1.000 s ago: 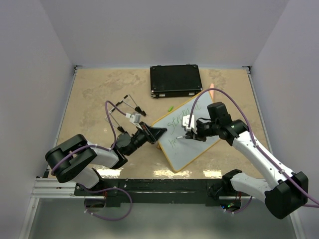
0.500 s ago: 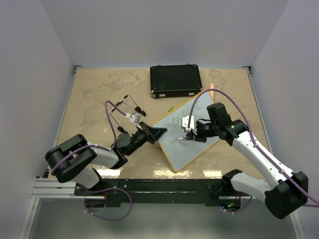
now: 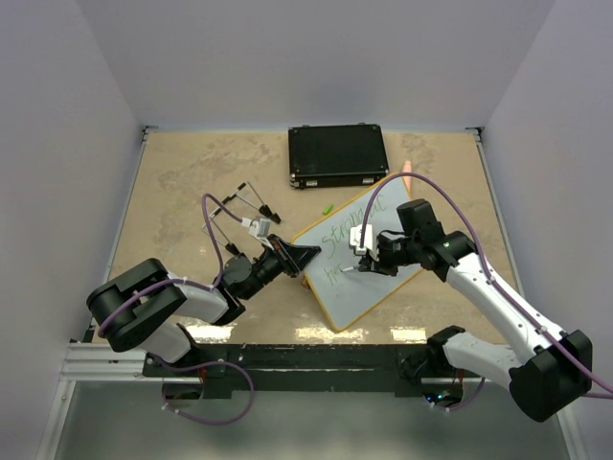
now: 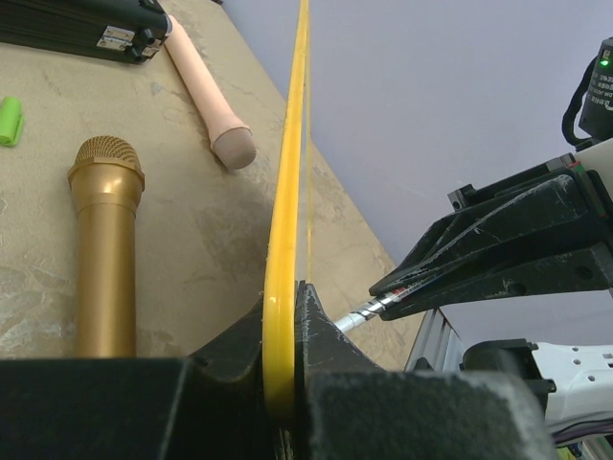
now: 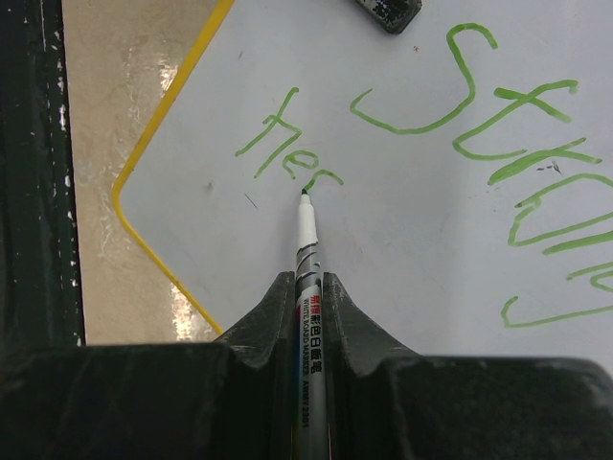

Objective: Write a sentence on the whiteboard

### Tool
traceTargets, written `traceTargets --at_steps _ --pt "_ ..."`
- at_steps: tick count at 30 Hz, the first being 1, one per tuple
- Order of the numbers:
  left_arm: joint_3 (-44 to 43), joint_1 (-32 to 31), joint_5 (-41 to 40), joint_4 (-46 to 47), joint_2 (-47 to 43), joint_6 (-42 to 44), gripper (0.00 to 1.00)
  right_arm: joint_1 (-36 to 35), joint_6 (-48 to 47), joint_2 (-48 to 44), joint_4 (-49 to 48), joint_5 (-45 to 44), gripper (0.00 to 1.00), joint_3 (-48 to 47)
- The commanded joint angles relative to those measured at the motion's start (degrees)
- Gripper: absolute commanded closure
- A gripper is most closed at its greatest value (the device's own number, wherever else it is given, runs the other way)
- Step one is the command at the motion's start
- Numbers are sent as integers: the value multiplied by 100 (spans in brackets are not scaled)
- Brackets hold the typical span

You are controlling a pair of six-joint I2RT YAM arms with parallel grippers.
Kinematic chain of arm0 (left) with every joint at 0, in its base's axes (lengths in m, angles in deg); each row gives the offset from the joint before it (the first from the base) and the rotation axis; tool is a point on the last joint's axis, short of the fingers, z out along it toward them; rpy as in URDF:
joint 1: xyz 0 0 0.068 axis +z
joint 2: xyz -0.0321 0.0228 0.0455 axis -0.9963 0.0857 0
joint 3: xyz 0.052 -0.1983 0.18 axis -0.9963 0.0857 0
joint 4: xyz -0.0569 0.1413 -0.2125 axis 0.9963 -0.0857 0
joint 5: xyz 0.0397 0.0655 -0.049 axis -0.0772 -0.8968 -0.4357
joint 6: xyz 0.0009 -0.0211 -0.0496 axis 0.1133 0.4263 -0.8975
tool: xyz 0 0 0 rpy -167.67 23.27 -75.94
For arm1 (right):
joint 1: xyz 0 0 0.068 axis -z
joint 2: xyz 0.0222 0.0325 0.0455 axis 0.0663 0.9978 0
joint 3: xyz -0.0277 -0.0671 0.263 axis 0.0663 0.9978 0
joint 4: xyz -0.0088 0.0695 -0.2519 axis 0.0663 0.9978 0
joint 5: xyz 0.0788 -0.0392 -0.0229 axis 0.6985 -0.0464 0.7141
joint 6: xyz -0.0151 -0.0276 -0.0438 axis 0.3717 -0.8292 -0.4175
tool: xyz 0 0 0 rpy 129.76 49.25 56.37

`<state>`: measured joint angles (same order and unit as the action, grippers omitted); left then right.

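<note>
The whiteboard point(image 3: 372, 283), white with a yellow rim, stands tilted on the table, and my left gripper point(image 3: 305, 254) is shut on its left edge. In the left wrist view the rim point(image 4: 287, 192) runs edge-on between the closed left gripper point(image 4: 284, 297). My right gripper point(image 3: 366, 257) is shut on a white marker point(image 5: 306, 240), whose tip touches the board point(image 5: 412, 249) at the end of the short lower line. The sentence point(image 5: 414, 130) is green handwriting in two lines, also visible from above as green writing point(image 3: 340, 240).
A black case point(image 3: 337, 155) lies at the back. A green cap point(image 3: 328, 208) and black clips point(image 3: 244, 201) lie left of the board. Behind the board lie a gold microphone point(image 4: 103, 240) and a pink cylinder point(image 4: 206, 96).
My right gripper with the marker has shifted slightly to the right and toward the front over the lower line of writing. The left arm and the board have not moved.
</note>
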<state>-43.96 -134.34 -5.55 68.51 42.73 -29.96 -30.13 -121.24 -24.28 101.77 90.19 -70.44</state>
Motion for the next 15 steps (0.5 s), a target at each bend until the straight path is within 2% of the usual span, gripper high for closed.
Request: traceTargets --at_steps 1,15 --pt "-58 -14 -6 -133 -11 512 100 -13 109 -74 -204 -340 100 26" --pt "-75 -14 20 -124 25 530 100 5 267 -180 -371 -366 100 -88"
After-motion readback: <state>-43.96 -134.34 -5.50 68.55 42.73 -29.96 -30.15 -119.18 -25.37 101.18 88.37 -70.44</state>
